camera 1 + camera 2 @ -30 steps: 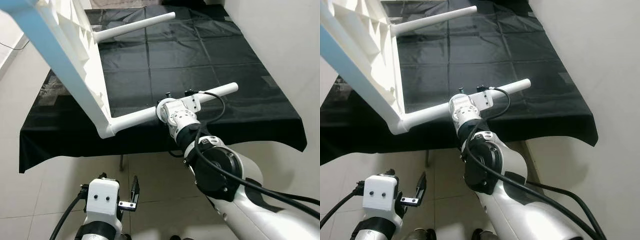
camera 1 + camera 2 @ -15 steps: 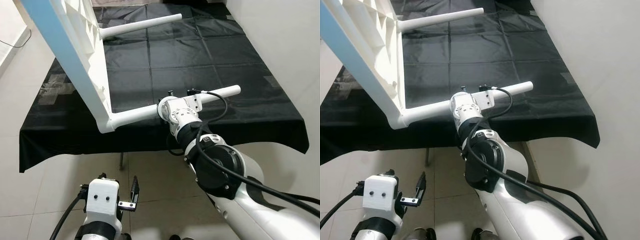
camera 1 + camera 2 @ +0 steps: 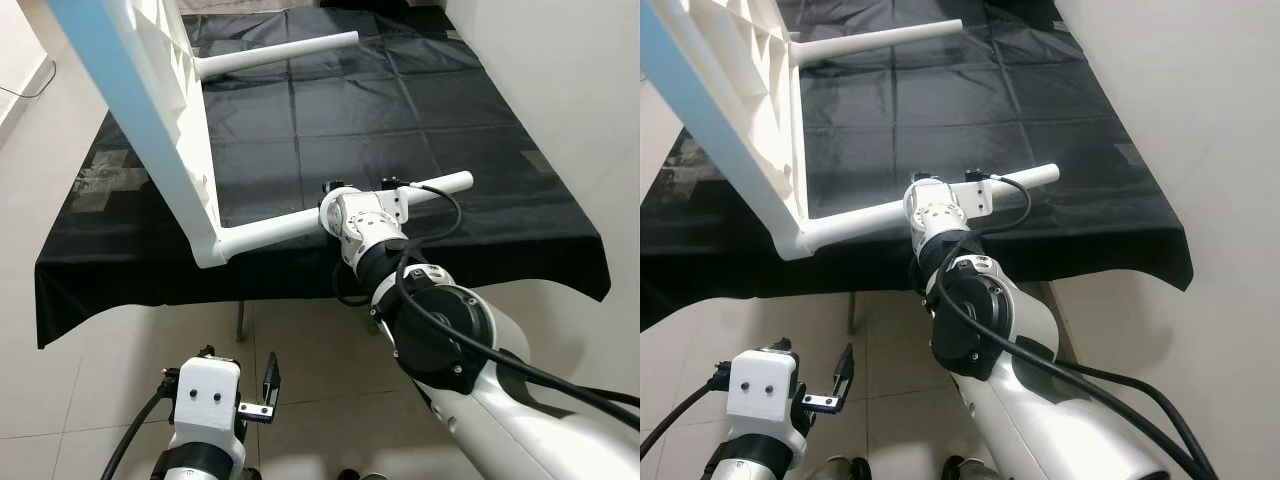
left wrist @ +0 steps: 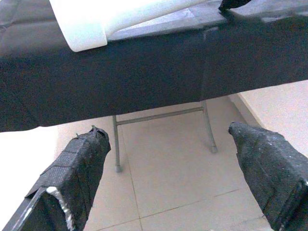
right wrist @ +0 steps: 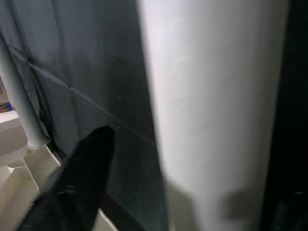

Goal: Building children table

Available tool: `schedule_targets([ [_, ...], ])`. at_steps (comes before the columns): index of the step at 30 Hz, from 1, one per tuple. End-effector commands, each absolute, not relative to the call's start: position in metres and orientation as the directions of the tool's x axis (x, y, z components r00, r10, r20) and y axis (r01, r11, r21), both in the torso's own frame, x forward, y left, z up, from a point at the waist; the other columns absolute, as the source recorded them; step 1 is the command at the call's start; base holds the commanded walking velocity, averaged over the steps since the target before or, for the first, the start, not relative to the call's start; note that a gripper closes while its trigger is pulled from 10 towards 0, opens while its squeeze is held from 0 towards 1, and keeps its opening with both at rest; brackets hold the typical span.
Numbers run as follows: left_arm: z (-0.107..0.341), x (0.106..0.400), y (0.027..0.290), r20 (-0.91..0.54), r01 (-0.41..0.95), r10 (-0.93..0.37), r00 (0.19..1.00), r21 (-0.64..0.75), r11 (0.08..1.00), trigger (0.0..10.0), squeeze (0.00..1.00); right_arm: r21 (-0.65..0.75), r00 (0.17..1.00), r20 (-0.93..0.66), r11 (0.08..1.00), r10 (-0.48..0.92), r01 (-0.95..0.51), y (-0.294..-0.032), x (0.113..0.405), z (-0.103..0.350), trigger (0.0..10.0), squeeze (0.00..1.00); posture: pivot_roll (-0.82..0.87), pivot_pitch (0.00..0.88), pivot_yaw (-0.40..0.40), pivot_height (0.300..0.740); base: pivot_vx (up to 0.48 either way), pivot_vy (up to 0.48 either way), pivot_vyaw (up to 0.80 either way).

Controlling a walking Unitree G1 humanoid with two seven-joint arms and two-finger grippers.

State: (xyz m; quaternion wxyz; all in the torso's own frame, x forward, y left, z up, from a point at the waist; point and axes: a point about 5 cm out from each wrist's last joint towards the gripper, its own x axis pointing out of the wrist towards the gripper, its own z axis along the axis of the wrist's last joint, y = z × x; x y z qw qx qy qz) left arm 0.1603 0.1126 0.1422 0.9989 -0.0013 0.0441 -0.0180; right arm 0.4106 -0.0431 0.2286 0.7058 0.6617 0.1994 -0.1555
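Note:
The children's table (image 3: 150, 110) is tipped on its side, with a white ribbed underside and a light blue top face. Two white legs stick out over the black-covered table (image 3: 400, 110). The far leg (image 3: 280, 52) lies near the back. My right gripper (image 3: 358, 200) is open around the near leg (image 3: 270, 228) about halfway along, and the tabletop's lower corner overhangs the floor. In the right wrist view this leg (image 5: 211, 110) is very close, with one black finger (image 5: 77, 187) beside it. My left gripper (image 4: 173, 183) hangs open low over the floor tiles.
The black cloth drapes over the front edge (image 3: 150, 290) of the big table, whose metal legs (image 4: 117, 144) stand on beige tiles. A white wall (image 3: 570, 90) runs along the right side. A cable lies on the floor at far left (image 3: 20, 92).
The tabletop has swung a little to the right and stands steeper. The near leg's tip shifted slightly with my right gripper. The left arm has not moved.

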Motion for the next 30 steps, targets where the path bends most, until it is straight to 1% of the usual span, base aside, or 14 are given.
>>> schedule_targets([
  [1, 0.138, 0.156, 0.082, -0.119, 0.132, -0.141, 0.983, -0.083, 0.988, 10.0, 0.0, 0.851, 0.849, -0.525, 0.055, 0.062, 0.522, -0.038, 0.408, 0.223, 10.0, 0.0, 0.21, 0.18, -0.058, 0.74, 0.0, 0.0, 0.0],
  [4, 0.138, 0.157, 0.082, -0.119, 0.132, -0.141, 0.983, -0.082, 0.988, 10.0, 0.0, 0.849, 0.847, -0.528, 0.051, 0.065, 0.525, -0.037, 0.408, 0.222, 10.0, 0.0, 0.21, 0.18, -0.057, 0.74, 0.0, 0.0, 0.0],
  [12, 0.137, 0.158, 0.083, -0.119, 0.131, -0.14, 0.983, -0.079, 0.988, 10.0, 0.0, 0.834, 0.833, -0.549, 0.112, 0.062, 0.541, -0.035, 0.406, 0.218, 10.0, 0.0, 0.2, 0.177, -0.05, 0.74, 0.0, 0.0, 0.0],
  [16, 0.137, 0.159, 0.084, -0.118, 0.129, -0.137, 0.984, -0.076, 0.989, 10.0, 0.0, 0.817, 0.819, -0.572, 0.121, 0.043, 0.564, -0.04, 0.405, 0.211, 10.0, 0.0, 0.2, 0.18, -0.049, 0.74, 0.0, 0.0, 0.0],
  [20, 0.137, 0.16, 0.085, -0.114, 0.126, -0.134, 0.984, -0.072, 0.989, 10.0, 0.0, 0.782, 0.789, -0.614, 0.133, -0.005, 0.609, -0.057, 0.405, 0.196, 10.0, 0.0, 0.19, 0.181, -0.044, 0.74, 0.0, 0.0, 0.0],
  [25, 0.137, 0.16, 0.086, -0.116, 0.127, -0.134, 0.984, -0.07, 0.989, 10.0, 0.0, 0.779, 0.788, -0.615, 0.145, -0.013, 0.611, -0.066, 0.406, 0.191, 10.0, 0.0, 0.18, 0.183, -0.037, 0.74, 0.0, 0.0, 0.0],
  [27, 0.136, 0.161, 0.087, -0.117, 0.128, -0.135, 0.984, -0.069, 0.989, 10.0, 0.0, 0.762, 0.778, -0.626, 0.176, -0.044, 0.623, -0.077, 0.406, 0.186, 10.0, 0.0, 0.18, 0.184, -0.036, 0.74, 0.0, 0.0, 0.0],
  [28, 0.136, 0.161, 0.087, -0.117, 0.128, -0.135, 0.984, -0.069, 0.989, 10.0, 0.0, 0.762, 0.778, -0.626, 0.176, -0.044, 0.623, -0.077, 0.406, 0.186, 10.0, 0.0, 0.18, 0.184, -0.036, 0.74, 0.0, 0.0, 0.0],
  [29, 0.136, 0.161, 0.087, -0.118, 0.128, -0.135, 0.984, -0.068, 0.989, 10.0, 0.0, 0.736, 0.76, -0.646, 0.205, -0.071, 0.645, -0.085, 0.406, 0.183, 10.0, 0.0, 0.17, 0.186, -0.032, 0.74, 0.0, 0.0, 0.0],
  [30, 0.136, 0.161, 0.087, -0.118, 0.128, -0.135, 0.984, -0.068, 0.989, 10.0, 0.0, 0.736, 0.76, -0.646, 0.205, -0.071, 0.645, -0.085, 0.406, 0.183, 10.0, 0.0, 0.17, 0.186, -0.032, 0.74, 0.0, 0.0, 0.0],
])
